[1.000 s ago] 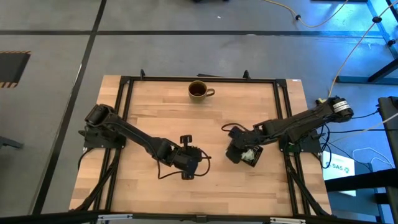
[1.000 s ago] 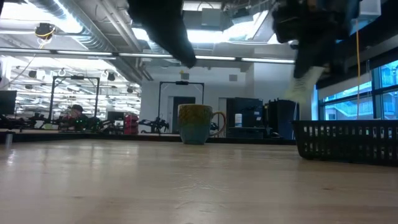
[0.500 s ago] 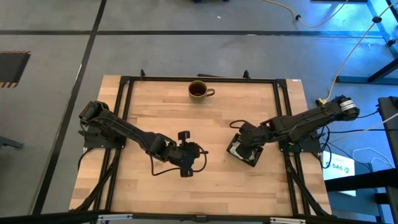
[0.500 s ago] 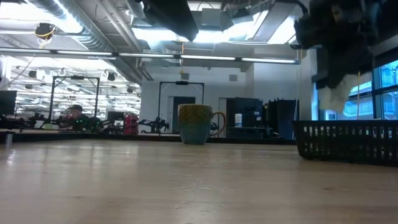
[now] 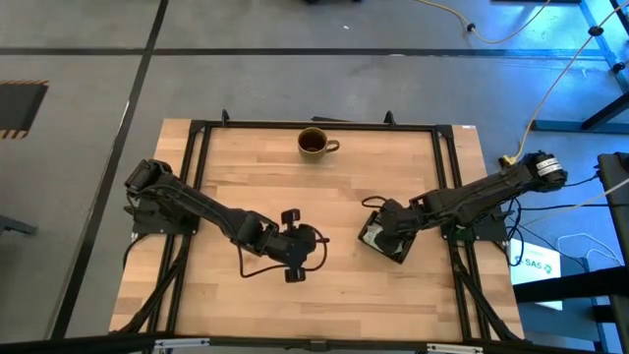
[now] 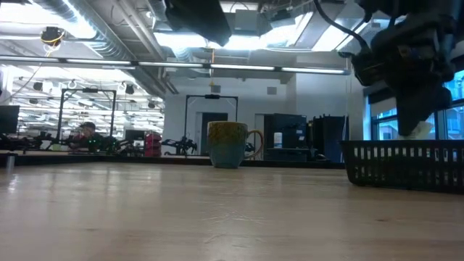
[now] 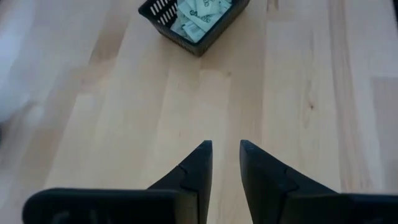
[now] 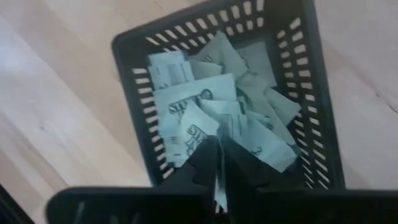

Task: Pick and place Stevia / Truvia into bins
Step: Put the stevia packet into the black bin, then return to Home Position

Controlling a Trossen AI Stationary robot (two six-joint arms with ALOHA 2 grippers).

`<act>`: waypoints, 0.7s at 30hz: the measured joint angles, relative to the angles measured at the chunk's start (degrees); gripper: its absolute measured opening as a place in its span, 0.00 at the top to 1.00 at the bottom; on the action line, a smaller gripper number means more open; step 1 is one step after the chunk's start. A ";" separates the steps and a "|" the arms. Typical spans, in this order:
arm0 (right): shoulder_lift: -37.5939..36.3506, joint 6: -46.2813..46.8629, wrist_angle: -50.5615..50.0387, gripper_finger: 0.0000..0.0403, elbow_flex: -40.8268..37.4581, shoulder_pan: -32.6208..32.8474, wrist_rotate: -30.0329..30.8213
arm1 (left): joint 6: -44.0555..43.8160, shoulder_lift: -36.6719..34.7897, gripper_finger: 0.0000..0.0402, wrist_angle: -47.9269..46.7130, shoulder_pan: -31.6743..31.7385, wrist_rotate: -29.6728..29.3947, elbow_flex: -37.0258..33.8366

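Note:
The black bin (image 5: 374,239) stands on the table's right half, with several pale green Stevia sachets (image 8: 205,93) lying in it. My right gripper (image 8: 219,143) hangs over the bin (image 8: 134,56), pointing steeply down, just starting to open on one sachet (image 6: 420,130). In the low view its fingers (image 6: 417,109) stand just above the bin's rim (image 6: 406,163). My left gripper (image 7: 226,146) hovers open over bare wood near the table's middle (image 5: 295,244), nothing between its fingers. The bin (image 7: 193,22) lies ahead of it. My right gripper has a pale sachet between its two fingers; a thin pale strip (image 8: 217,186) shows in the narrow gap. The fingers come from above, pointing steeply down. The sachet's lower end (image 6: 420,130) hangs below the fingertips, just above the bin's rim.
A yellow-green and teal mug (image 5: 314,143) stands at the table's far edge, also seen in the low view (image 6: 228,143). Bare wood lies between the two arms and along the near edge. A black frame (image 5: 201,128) runs around the table top.
My right gripper has carried the hanging sachet toward the table's right edge and down, until it stands just above the bin. My left gripper has risen a little.

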 joint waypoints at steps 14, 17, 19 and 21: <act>-5.28 2.77 -8.11 0.70 1.85 0.63 8.51 | 2.54 -6.98 0.81 -1.15 2.37 3.32 -0.22; -8.46 1.01 -8.75 0.70 1.89 1.57 12.60 | 2.58 -11.20 0.82 1.27 3.62 3.31 -3.40; -10.51 -1.63 -9.36 0.70 1.90 1.80 13.16 | 1.46 -14.63 0.81 5.98 4.53 2.88 -7.11; -11.83 -5.76 -9.39 0.70 1.90 1.86 12.57 | 1.36 -18.90 0.82 12.24 5.16 2.10 -12.14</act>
